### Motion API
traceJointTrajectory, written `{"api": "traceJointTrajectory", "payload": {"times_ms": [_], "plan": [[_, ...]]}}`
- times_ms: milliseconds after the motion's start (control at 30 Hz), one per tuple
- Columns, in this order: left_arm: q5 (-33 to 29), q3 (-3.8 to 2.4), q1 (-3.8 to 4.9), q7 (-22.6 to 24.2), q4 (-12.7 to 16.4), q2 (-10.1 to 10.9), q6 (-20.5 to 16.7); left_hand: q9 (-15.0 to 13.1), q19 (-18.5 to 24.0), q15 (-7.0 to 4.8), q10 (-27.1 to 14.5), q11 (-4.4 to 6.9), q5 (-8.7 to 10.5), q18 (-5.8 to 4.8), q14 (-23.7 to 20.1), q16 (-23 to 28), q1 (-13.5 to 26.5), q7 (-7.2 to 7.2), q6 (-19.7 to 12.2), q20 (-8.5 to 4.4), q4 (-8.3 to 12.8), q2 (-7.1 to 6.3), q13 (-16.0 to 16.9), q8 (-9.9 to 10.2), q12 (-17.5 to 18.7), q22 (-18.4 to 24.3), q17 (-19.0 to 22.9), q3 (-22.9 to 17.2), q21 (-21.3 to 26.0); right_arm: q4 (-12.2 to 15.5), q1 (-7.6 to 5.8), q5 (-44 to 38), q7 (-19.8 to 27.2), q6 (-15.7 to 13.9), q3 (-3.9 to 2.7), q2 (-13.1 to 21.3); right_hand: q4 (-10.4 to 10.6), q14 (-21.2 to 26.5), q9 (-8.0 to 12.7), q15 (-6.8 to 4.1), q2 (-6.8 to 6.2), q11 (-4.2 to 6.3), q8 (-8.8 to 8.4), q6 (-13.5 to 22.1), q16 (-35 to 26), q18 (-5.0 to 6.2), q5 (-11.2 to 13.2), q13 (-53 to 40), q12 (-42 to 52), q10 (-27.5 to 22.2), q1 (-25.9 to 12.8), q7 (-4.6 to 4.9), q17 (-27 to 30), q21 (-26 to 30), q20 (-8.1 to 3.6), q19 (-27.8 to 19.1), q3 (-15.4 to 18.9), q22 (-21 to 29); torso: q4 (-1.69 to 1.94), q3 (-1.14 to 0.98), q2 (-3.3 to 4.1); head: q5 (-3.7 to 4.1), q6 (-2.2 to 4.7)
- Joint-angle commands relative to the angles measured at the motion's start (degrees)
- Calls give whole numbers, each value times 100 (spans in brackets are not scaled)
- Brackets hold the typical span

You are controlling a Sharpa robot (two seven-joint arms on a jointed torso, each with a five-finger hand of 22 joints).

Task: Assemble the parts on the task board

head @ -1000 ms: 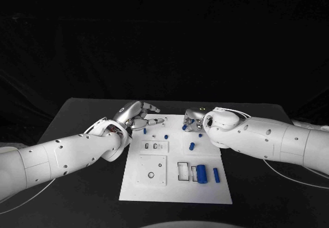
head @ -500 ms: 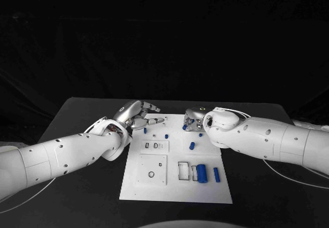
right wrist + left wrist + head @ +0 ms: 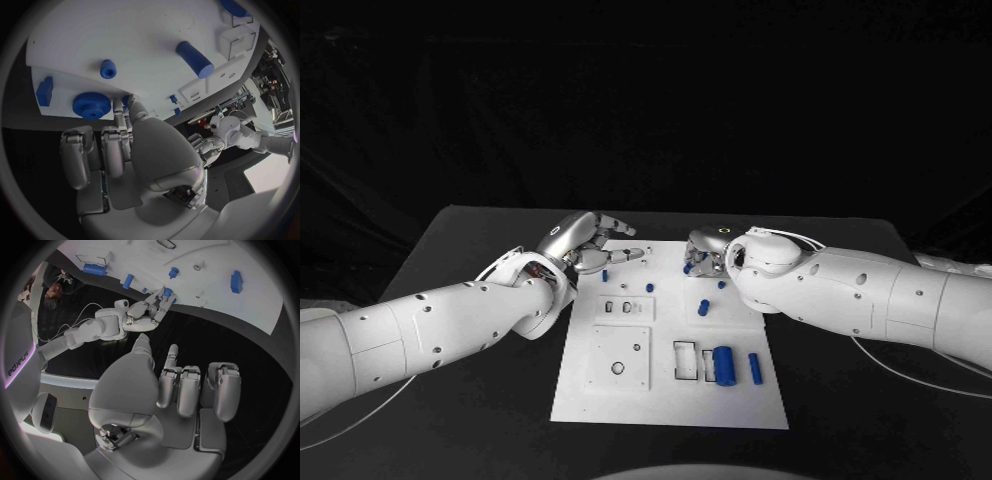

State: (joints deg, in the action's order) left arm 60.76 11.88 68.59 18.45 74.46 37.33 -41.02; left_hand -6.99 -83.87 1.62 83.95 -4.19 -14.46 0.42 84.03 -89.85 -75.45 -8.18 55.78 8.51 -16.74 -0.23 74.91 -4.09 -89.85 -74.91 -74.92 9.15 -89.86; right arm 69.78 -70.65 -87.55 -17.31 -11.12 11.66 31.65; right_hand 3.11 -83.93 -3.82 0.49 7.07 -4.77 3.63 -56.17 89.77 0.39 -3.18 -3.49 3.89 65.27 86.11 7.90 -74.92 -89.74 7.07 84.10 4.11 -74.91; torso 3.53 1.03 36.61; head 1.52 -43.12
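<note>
Task board: white plate, centre of the black table, long side running away from the robot.

Parts: a blue cylinder and a slimmer blue bar lie side by side at the near right of the board; a short blue peg lies mid-right; a small blue piece sits by the left hand; a toothed blue wheel and a blue block lie at the far edge, beside the right hand.

Left hand: over the board's far left corner, fingers partly curled; nothing visible in it, though whether it pinches anything I cannot tell.

Right hand: at the far right of the board, fingertips close against the wheel and a small blue piece; a real hold cannot be confirmed.

Risks, judged:
- A fingertip hold on so small a piece likely slips on lifting.
- The wheel lies at the rim; a nudge could push it off.
- The hands work close together and could collide.
</note>
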Motion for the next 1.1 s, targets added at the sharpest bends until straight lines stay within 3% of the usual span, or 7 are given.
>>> {"api": "traceJointTrajectory", "payload": {"times_ms": [33, 233, 500, 900, 1100], "plan": [[-14, -5, 8, 95, 4, -9, -53, 8, -613, 54, 605, -43, 16, -42, 597, -15, 17, -10, -15, 24, 0, 53, 1509, 37, -15, -1509, -1508, 28, -14, -2, 6, -41, -13, 8, -1, -10, 49, -607, 3, 23, -13, -27, -7, 43, 23, -39, 28, 2, -23, 16, -33, 13, -1508, -26, -6, 590, -11, -1509, -3, -1, 1, 2, 8], [-17, -5, 7, 107, -1, -12, -60, 8, -613, 55, 605, -44, 15, -42, 597, -15, 13, -11, -18, 25, 1, 62, 1509, 37, -15, -1509, -1508, 26, -14, -7, 9, -29, -5, 15, -1, -19, 83, -607, -18, 16, 110, -8, 32, -30, 23, -39, 26, 1, -24, 45, 11, -35, -1508, -26, 5, 590, -111, -1509, 2, -2, -1, -11, -7], [-18, -4, 7, 101, -8, -8, -59, 9, -613, 56, 605, -45, 14, -42, 597, -15, 11, -12, -18, 26, 0, 74, 1509, 36, -15, -1509, -1508, 23, -14, -6, 13, -7, 60, 16, -1, -24, 75, -607, -56, -86, 370, 74, 99, -264, 23, -39, 16, 1, -20, 149, 190, -132, -1508, -26, -74, 590, -396, -1509, -5, -2, -3, -17, -5], [-18, -4, 7, 93, -1, 3, -77, 8, -613, 57, 605, -45, 14, -42, 597, -15, 12, -12, -17, 26, -1, 82, 1509, 34, -15, -1509, -1508, 22, -14, 54, 20, 143, 250, -372, -1, 35, 60, -607, -86, -120, 320, 106, 139, -449, 23, -39, 8, 1, -17, 279, 233, -137, -1508, -26, -121, 590, -524, -1509, 0, 0, 2, -30, -2], [-18, -4, 7, 94, 15, 25, -89, 8, -613, 57, 605, -45, 14, -42, 597, -15, 12, -12, -17, 26, -1, 82, 1509, 34, -15, -1509, -1508, 22, -14, 176, 19, 338, 425, -802, -7, 135, 62, -607, -95, -92, 277, 97, 151, -509, 23, -39, 9, 2, -19, 320, 229, -120, -1508, -26, -111, 590, -551, -1509, 5, -1, 3, -66, 32]]}}
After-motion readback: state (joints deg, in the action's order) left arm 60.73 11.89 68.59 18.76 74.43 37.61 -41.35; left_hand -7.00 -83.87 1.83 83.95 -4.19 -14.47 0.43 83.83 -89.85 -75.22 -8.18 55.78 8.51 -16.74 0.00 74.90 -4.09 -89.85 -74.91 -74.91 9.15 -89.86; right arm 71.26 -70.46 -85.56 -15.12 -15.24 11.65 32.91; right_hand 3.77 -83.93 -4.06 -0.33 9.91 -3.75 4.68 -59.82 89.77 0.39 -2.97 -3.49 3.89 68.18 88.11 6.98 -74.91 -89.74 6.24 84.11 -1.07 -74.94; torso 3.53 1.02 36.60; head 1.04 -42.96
